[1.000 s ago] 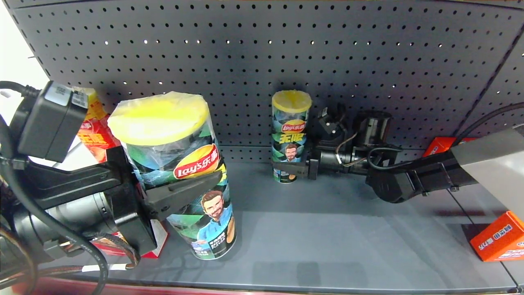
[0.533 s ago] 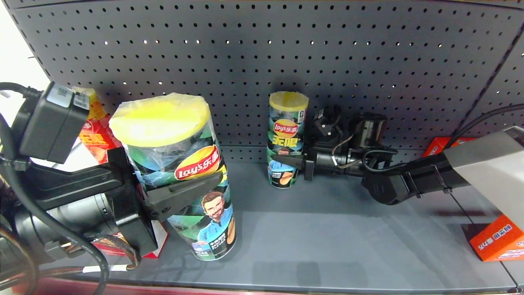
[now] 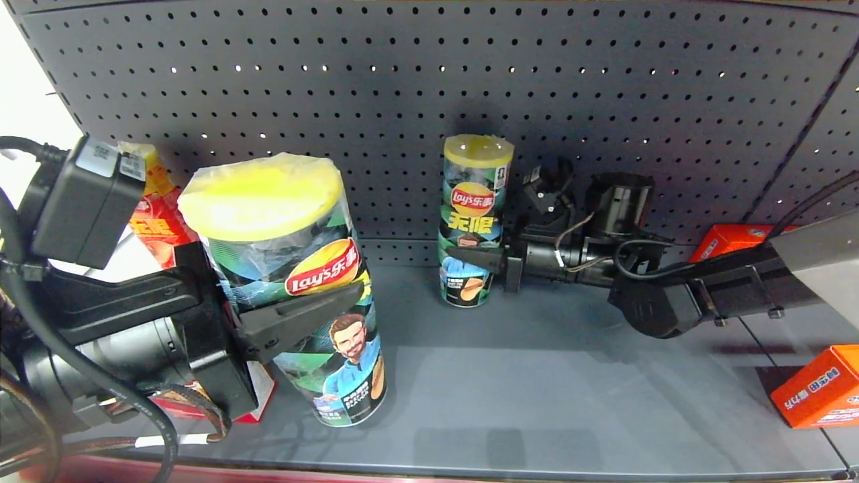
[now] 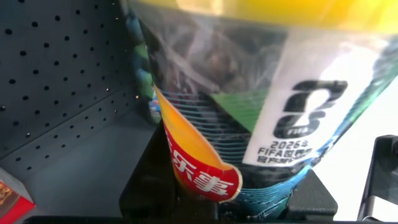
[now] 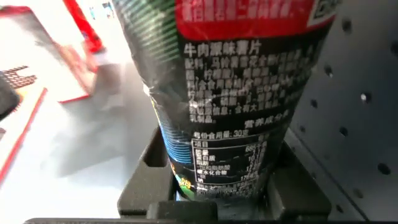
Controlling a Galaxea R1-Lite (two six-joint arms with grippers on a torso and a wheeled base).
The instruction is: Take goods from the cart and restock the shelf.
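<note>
Two chip cans with yellow lids are held at the grey shelf [image 3: 537, 376]. My left gripper [image 3: 268, 315] is shut on the near can [image 3: 288, 268], which stands upright over the shelf's front left part; the left wrist view shows the same can [image 4: 249, 124] close up between the fingers. My right gripper [image 3: 480, 258] is shut on the far can [image 3: 473, 215], upright near the pegboard back wall, its base at or just above the shelf floor. The right wrist view looks along that can [image 5: 230, 93], with the pegboard beside it.
A red chip package [image 3: 154, 215] stands at the back left, and a red and white box [image 3: 258, 396] lies under my left gripper. Orange boxes sit at the right front [image 3: 815, 389] and right back [image 3: 731, 238]. The perforated back wall [image 3: 429, 80] closes the shelf behind.
My right gripper has shifted a little left, then back right and up, and has shut on the far can, whose logo still faces me. The left arm and its can have stayed still.
</note>
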